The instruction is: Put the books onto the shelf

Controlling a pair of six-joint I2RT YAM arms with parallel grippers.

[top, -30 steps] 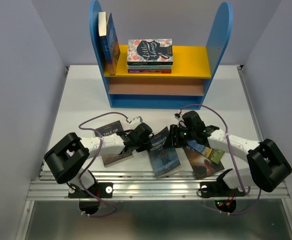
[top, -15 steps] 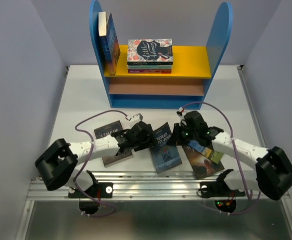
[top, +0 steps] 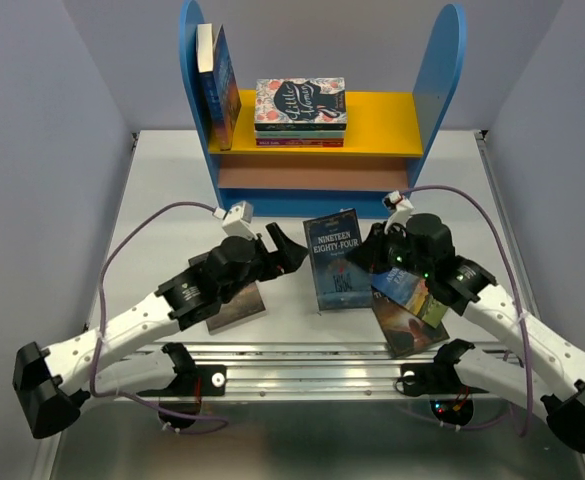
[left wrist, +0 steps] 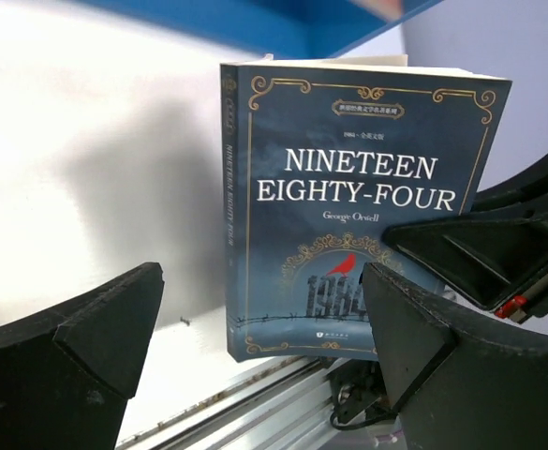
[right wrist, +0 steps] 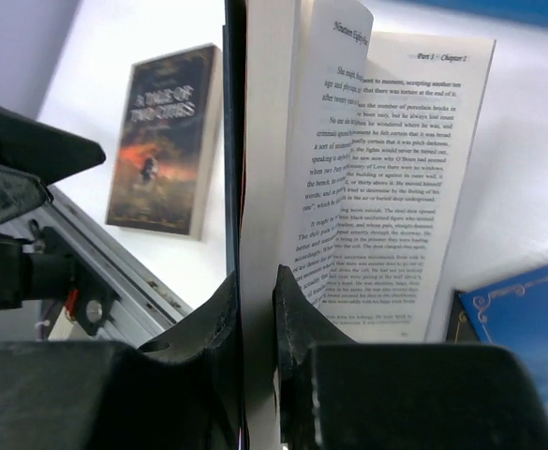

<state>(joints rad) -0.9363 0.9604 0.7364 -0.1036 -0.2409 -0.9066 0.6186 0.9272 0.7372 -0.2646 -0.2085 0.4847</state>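
A dark blue paperback, Nineteen Eighty-Four [top: 334, 260] [left wrist: 348, 206], stands upright above the table, its cover facing the left wrist camera. My right gripper [top: 366, 256] [right wrist: 255, 291] is shut on its front cover and first pages, and the other pages [right wrist: 386, 187] fan loose. To the left of the book my left gripper [top: 290, 248] [left wrist: 264, 319] hangs wide open, holding nothing. A Tale of Two Cities [top: 238, 308] [right wrist: 166, 141] lies flat under the left arm. More books [top: 412, 312] lie under the right arm. The shelf [top: 317, 125] stands at the back, with one book [top: 218, 85] upright on its yellow board.
A flat stack topped by a floral cover [top: 300, 110] lies on the yellow board. The metal rail [top: 312, 375] runs along the near table edge. Grey walls close in both sides. Cables loop above both wrists.
The left gripper opened, let go of the blue book and rose. The right gripper shut on the book, stood it upright and carried it away from the rail, toward the shelf.
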